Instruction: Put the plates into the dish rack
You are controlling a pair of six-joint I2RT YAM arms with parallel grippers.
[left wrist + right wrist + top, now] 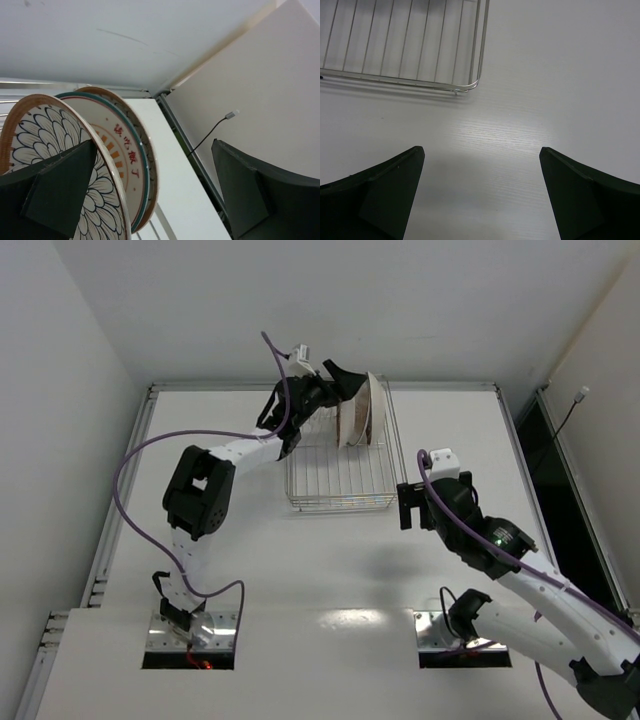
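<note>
- The dish rack [338, 480] sits on the white table [250, 560], towards its far side.
- All three plates [362, 412] stand on edge at the far end of the dish rack, packed face to face in its right half. The near half of the rack shows only bare wire.
- From the left wrist, the plate closest to the camera is the brown-rimmed petal plate [45, 132].
- Right behind it is the teal-rimmed sunburst plate [122, 150], with orange rays and red characters.
- Behind that, only a brown-edged sliver of the rearmost plate [149, 165] shows.
- The left gripper [345, 390] is at the far left corner of the dish rack, level with the upper rims of the plates.
- Its jaws are spread wide and clamp nothing. One of its fingers [55, 185] overlaps the face of the petal plate in the wrist view, but I cannot tell whether it touches. The other finger is well apart from the plates.
- The right gripper [405, 508] hangs above the table just outside the near right corner of the dish rack.
- Its jaws are also wide apart and empty. The right wrist view shows bare table between its fingers [375, 195], with the rack's rounded corner [467, 85] just beyond.
- A thin dark cable [212, 131] with a pale plug hangs on the side wall to the right of the dish rack.
</note>
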